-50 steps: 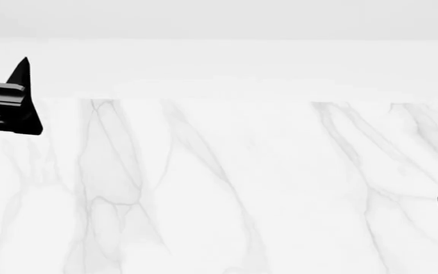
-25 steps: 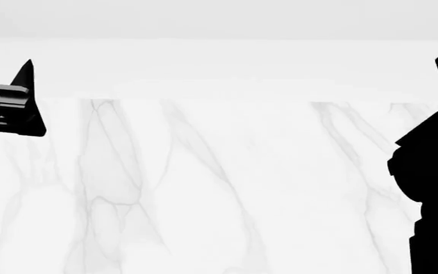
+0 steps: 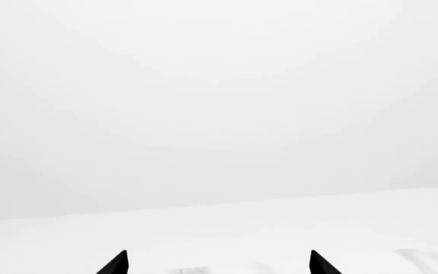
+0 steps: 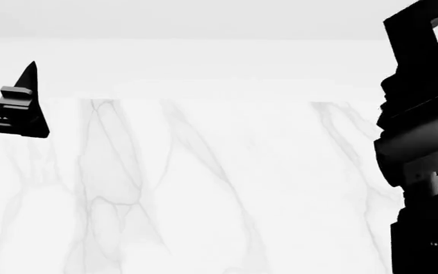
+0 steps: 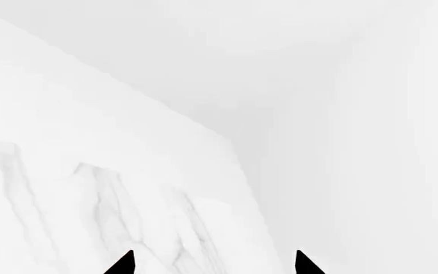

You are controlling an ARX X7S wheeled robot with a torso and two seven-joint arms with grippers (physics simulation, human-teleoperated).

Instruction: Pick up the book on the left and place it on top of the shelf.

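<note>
The book and the shelf are out of view in every frame. My left gripper [image 3: 217,264] is open: its two black fingertips stand wide apart with nothing between them, over the white marble table [image 3: 295,228]. In the head view one of its fingers [image 4: 27,94] shows at the far left, pointing up above the table [image 4: 219,188]. My right gripper [image 5: 213,264] is open and empty too, looking across the marble top [image 5: 89,188] towards a white wall corner. My right arm [image 4: 424,142] fills the right edge of the head view, raised high.
The veined marble top ends at a back edge [image 4: 219,98] with a plain white wall [image 4: 219,57] behind it. No other objects show.
My right arm has risen from a small dark shape at the lower right to a tall mass along the right edge. My left gripper has crept slightly to the right.
</note>
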